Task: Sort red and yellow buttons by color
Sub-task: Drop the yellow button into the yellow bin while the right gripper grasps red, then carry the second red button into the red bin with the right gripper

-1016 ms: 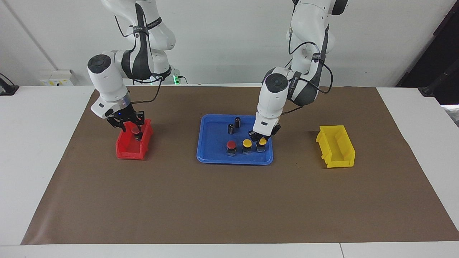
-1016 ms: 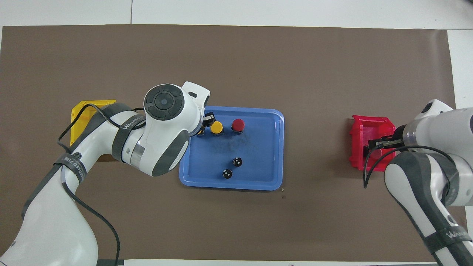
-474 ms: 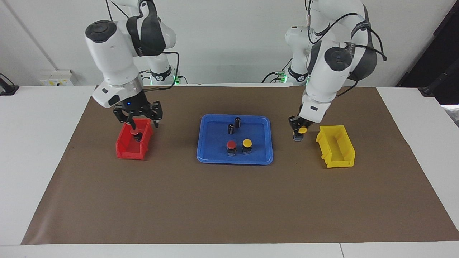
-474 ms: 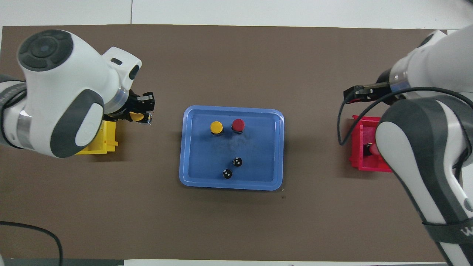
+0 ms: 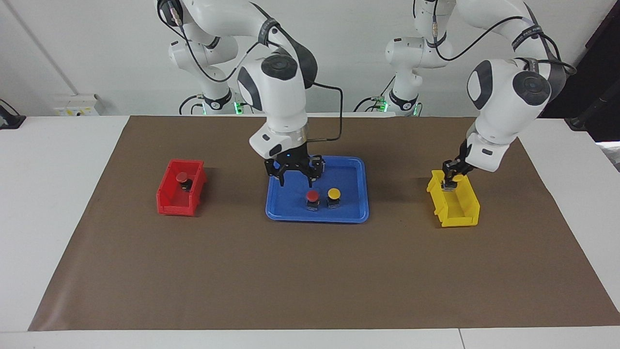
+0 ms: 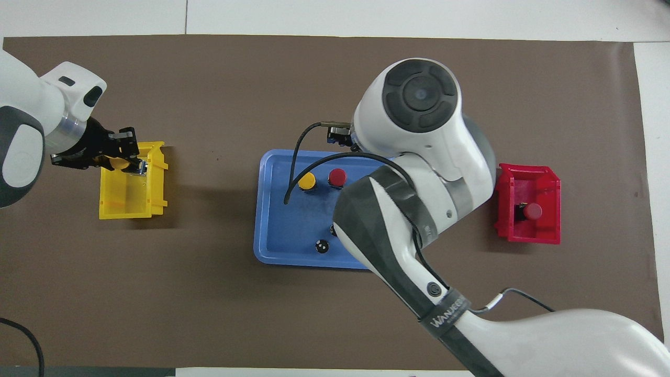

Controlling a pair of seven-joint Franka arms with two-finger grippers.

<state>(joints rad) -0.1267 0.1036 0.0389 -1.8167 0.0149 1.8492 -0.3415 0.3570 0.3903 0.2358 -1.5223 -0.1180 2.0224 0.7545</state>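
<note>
One red button lies in the red bin. A second red button and a yellow button stand side by side in the blue tray. My right gripper hangs open and empty high over the tray; in the overhead view its own arm hides it. My left gripper is shut on another yellow button, held over the yellow bin.
Two dark cylinders stand in the tray; one shows whole, the other is partly covered by the right arm. The brown mat covers the table, with the red bin toward the right arm's end and the yellow bin toward the left arm's.
The right gripper let go of a red button in the red bin and swung over the tray. The left gripper lifted a yellow button from the tray and carried it over the yellow bin.
</note>
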